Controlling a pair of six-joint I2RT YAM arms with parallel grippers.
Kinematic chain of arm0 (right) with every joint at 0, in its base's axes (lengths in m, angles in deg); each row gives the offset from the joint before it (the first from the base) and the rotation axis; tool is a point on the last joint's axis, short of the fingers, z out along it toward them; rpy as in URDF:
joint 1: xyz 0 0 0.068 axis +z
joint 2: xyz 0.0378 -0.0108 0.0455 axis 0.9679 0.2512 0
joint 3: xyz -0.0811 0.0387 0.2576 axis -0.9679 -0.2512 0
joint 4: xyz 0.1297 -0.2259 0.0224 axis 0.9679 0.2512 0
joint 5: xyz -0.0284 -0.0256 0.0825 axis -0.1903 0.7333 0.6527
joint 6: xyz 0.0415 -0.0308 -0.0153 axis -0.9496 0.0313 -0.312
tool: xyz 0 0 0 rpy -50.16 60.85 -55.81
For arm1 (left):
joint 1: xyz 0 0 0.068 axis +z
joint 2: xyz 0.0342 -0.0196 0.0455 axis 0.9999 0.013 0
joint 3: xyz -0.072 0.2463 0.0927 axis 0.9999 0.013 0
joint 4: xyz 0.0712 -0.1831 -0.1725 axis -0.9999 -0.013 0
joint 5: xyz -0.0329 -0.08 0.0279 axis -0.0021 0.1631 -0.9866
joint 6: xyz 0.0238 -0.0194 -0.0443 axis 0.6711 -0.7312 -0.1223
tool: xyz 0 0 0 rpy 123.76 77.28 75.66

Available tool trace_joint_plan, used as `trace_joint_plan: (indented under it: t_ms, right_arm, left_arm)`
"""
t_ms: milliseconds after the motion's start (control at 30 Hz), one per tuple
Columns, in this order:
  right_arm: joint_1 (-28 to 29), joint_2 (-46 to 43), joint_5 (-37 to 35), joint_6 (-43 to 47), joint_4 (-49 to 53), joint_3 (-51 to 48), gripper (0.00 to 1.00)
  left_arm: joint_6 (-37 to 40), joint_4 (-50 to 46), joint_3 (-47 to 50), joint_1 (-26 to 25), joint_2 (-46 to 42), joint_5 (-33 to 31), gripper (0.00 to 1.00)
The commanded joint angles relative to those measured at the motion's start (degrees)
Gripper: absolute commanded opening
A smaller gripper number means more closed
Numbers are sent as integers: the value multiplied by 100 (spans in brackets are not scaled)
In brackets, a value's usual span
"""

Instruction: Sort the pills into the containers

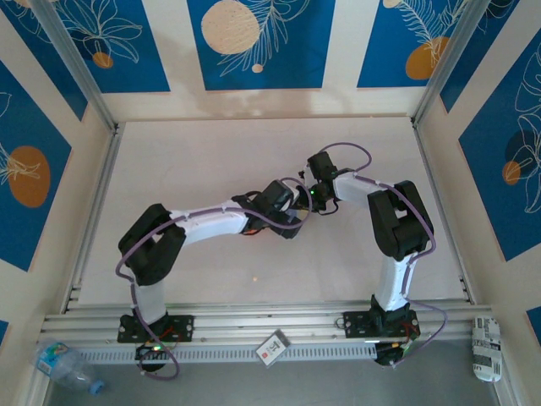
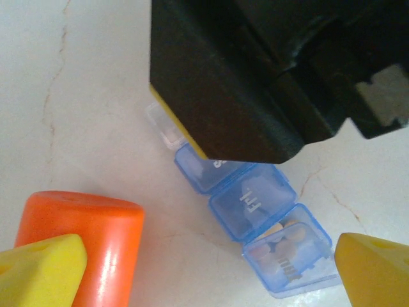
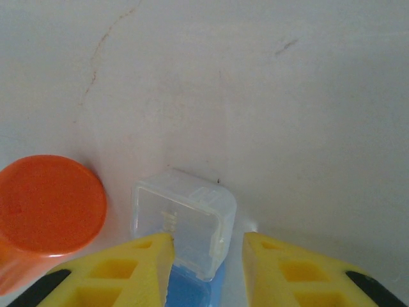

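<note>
My left pincer (image 2: 209, 272) stands wide apart and holds nothing. The containers (image 2: 252, 208) lie on the desk (image 2: 83, 96) ahead of it, running in between its fingertips, with the orange bottle (image 2: 83, 249) just beside one fingertip and the blue strip nearer the other. My right pincer (image 3: 208, 268) is narrowed astride the strip's clear end compartment (image 3: 185, 217); one finger looks to touch it and the other shows a thin gap, so I cannot tell whether it is clamped.

Bottle (image 2: 80, 246) just beside the containers (image 2: 255, 211), both on the table (image 2: 83, 96).
</note>
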Motion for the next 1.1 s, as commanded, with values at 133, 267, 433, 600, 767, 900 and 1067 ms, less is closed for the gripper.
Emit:
trace_joint_plan:
  t_ms: [133,267,433,600,767,900,1067]
  right_arm:
    - [17,362,-143,21,143,-79,36]
    - [15,390,-134,17,133,-69,35]
    - [15,404,-137,11,124,-87,35]
    - [15,411,-144,17,142,-86,35]
    - [8,443,-173,33,162,-86,35]
    - [6,471,-170,35,160,-86,35]
    - [3,486,-192,65,168,-104,35]
  left_arm:
    - [-73,-155,277,-58,20,-58,100]
    - [-92,-120,295,-59,-272,-57,100]
    - [-465,141,515,-62,-743,237,100]
    - [-905,863,1044,-40,-1300,479,100]
    - [-1003,1088,1270,104,-1533,640,86]
    - [-1244,1021,1277,295,-1445,997,23]
    - [-1476,691,927,365,-1108,1486,0]
